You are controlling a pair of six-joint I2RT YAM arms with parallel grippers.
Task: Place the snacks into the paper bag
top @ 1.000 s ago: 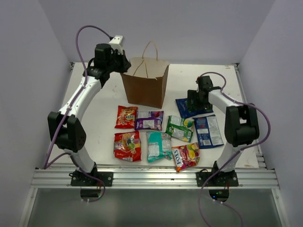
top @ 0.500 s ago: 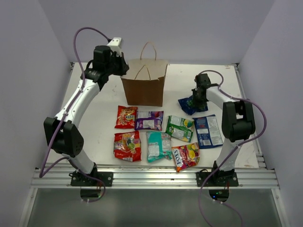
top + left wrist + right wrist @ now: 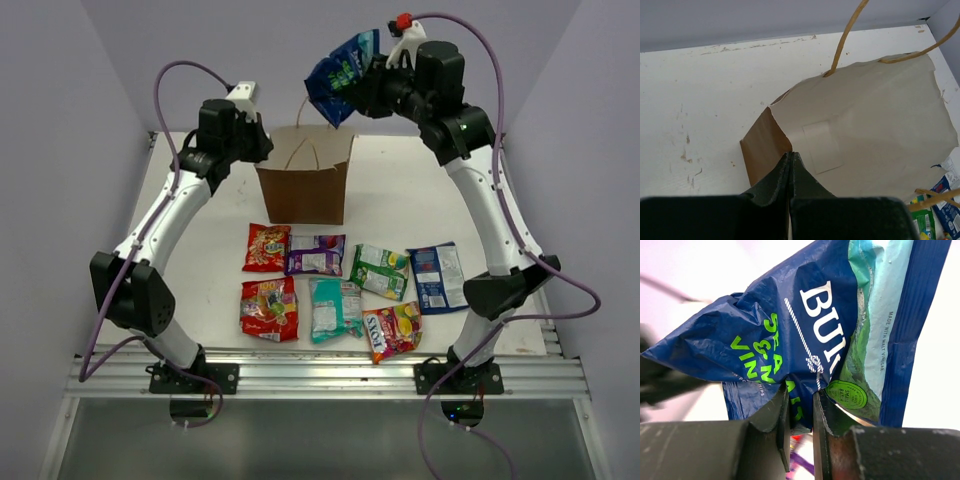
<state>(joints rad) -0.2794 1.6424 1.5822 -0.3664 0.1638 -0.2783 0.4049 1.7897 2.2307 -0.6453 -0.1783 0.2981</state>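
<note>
paper bag (image 3: 305,190): upright at the far middle of the table (image 3: 430,190), mouth up, with two loose loop handles; inside not plainly shown from above or from the left wrist view, so possibly empty.
held blue packet (image 3: 342,72): high in the air, above and slightly right of the bag's mouth, not yet inside; crumpled, hanging from one pinched edge.
waiting packets: seven, flat on the table, on the near side of the bag.
far row, left to right: small red packet (image 3: 266,247), purple packet (image 3: 316,254), green packet (image 3: 380,271), second blue packet (image 3: 438,277).
near row, left to right: large red packet (image 3: 269,308), teal packet (image 3: 334,308), yellow-and-red packet (image 3: 392,330).
progress: early, by the look of it; one packet lifted, none seen delivered, seven left to fetch.
right gripper (image 3: 801,405): clamped tight on the held blue packet, with a small bunched fold of it between the fingers; raised well above the table on an arm stretched up and leaning left toward the bag.
left gripper (image 3: 790,167): closed to a sliver on the bag's far-left rim, pinning the paper; reached far along the left side, elbow bent, wrist tipped down at the rim.
likely next: lowering over the mouth, then release.
</note>
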